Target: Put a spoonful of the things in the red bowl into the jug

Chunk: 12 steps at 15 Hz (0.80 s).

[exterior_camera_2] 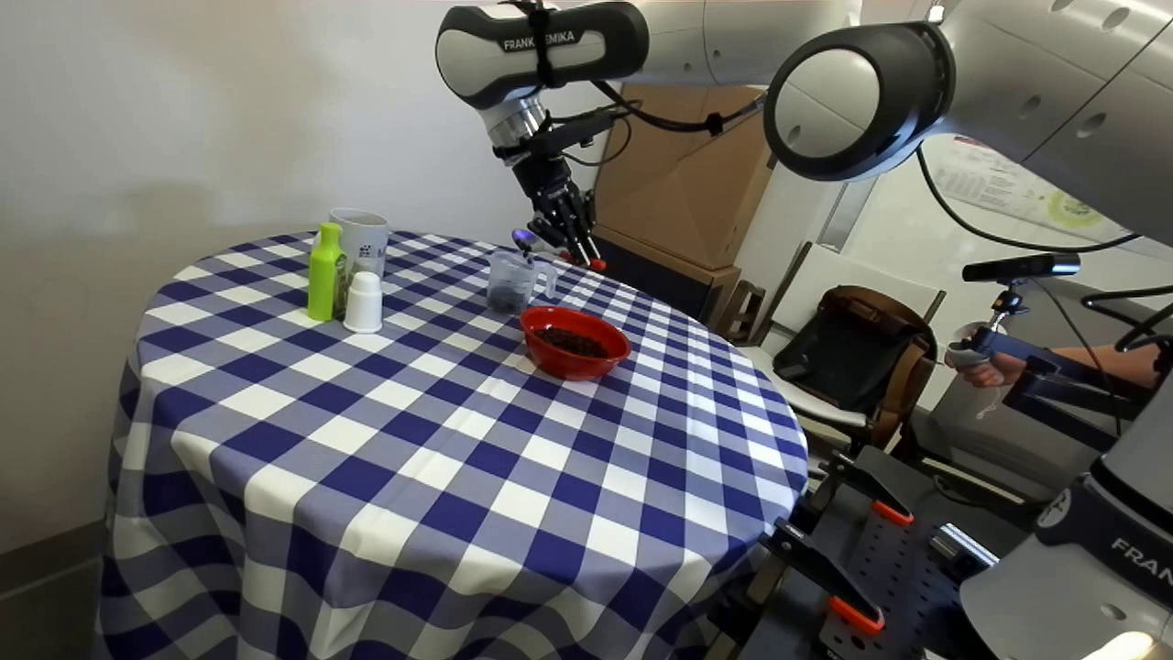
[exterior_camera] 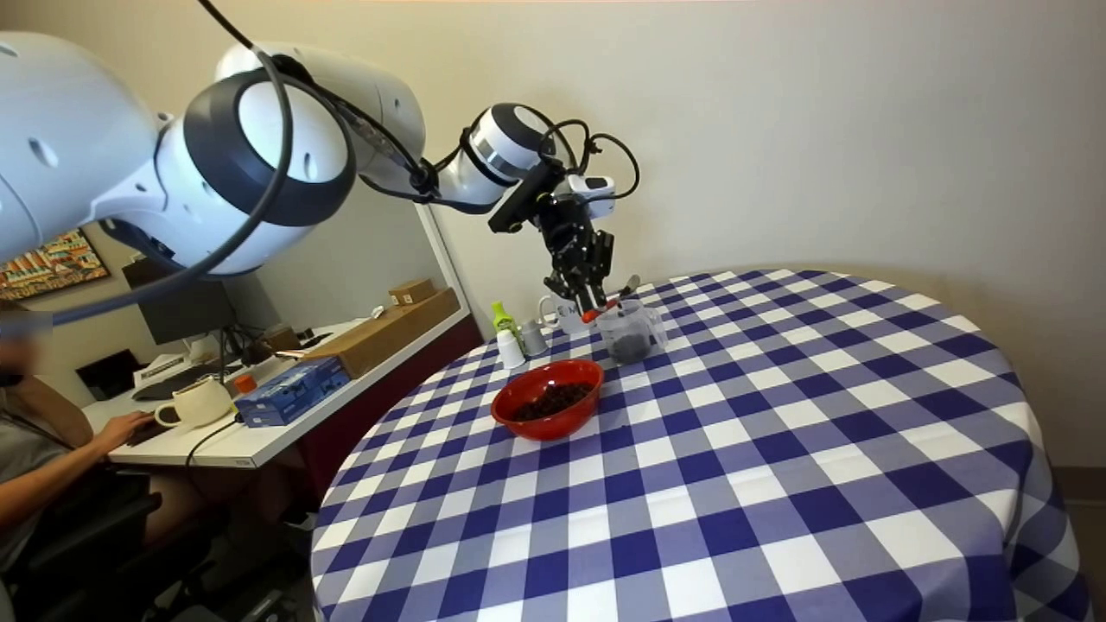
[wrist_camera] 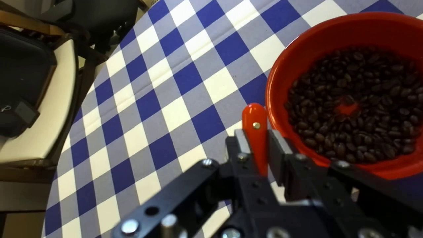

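The end effector is closed on the red handle of a spoon, one side of the grip against each face, the handle's rounded end jutting past its tips. In both exterior views it hangs well clear of the surface, and the spoon slants away from it so that the spoon's head shows just above the rim of the clear jug. What that head carries is too small to make out.

The jug stands upright near the end effector and lower than it, with dark contents in its bottom part. The red bowl also stands lower, near the jug; in the wrist view it lies to the right of the handle. Dark beans cover most of its base, with a small red patch showing through.

Farther out, a white mug, a bright green bottle and a white shaker stand close together on the blue-and-white checked cloth.
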Tool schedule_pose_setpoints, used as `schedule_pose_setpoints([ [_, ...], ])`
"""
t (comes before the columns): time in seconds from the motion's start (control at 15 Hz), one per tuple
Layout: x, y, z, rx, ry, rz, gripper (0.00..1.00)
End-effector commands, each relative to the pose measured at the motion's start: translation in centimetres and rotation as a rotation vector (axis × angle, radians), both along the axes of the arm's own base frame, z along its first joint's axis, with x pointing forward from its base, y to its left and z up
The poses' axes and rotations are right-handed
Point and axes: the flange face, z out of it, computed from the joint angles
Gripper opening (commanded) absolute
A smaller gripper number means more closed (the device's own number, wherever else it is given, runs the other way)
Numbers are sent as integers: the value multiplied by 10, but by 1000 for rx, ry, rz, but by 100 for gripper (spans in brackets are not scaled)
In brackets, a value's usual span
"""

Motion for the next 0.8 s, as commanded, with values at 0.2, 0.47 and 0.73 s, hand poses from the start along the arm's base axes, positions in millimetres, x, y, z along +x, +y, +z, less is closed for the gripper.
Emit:
schedule_pose_setpoints([
  [0.2,10,9,0,-111,-73,45,5],
  [0.47,15,19,7,-164,-110,77,5],
  [0.73,18,21,38,-163,-128,91,5],
])
